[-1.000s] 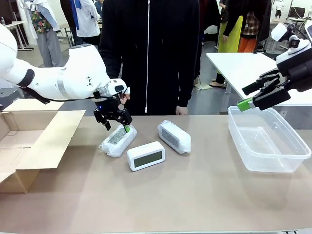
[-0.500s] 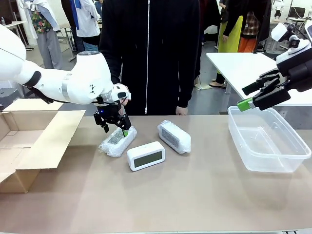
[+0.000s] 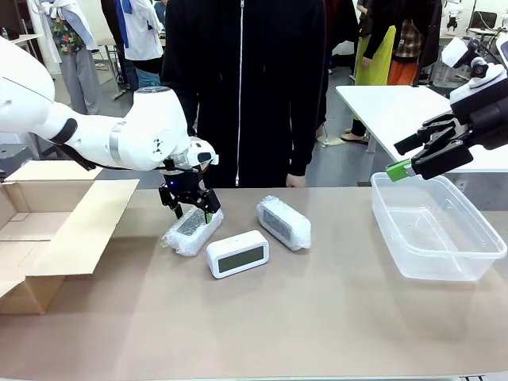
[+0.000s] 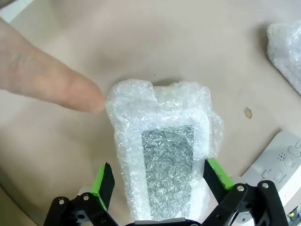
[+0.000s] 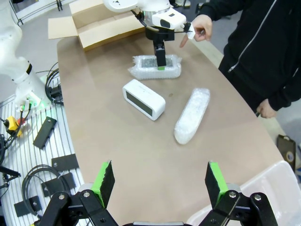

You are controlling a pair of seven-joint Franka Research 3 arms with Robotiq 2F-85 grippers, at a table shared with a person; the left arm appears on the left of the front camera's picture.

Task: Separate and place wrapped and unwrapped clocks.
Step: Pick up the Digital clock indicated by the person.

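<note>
Just left of the bare clock, on the side toward the cardboard box, the left gripper hangs over a bubble-wrapped clock; its jaws are spread wide, one green pad along each long side, neither visibly pressing the wrap; a person's finger points at the bundle's far end, touching it or very nearly. The second wrapped clock lies just right of the bare clock; the clear tub stands well to its right, with the right gripper poised over the tub's left rim, jaws likewise spread and holding nothing. The step in hand looks to be grasping this wrapped clock; to do it well, come straight down until the pads sit below the wrap's puffy crown; keep them centred on the body, not on loose film; close gently, since bubble wrap yields and may slip; mind the finger close by; lift clear before swinging away from the bare clock.
</note>
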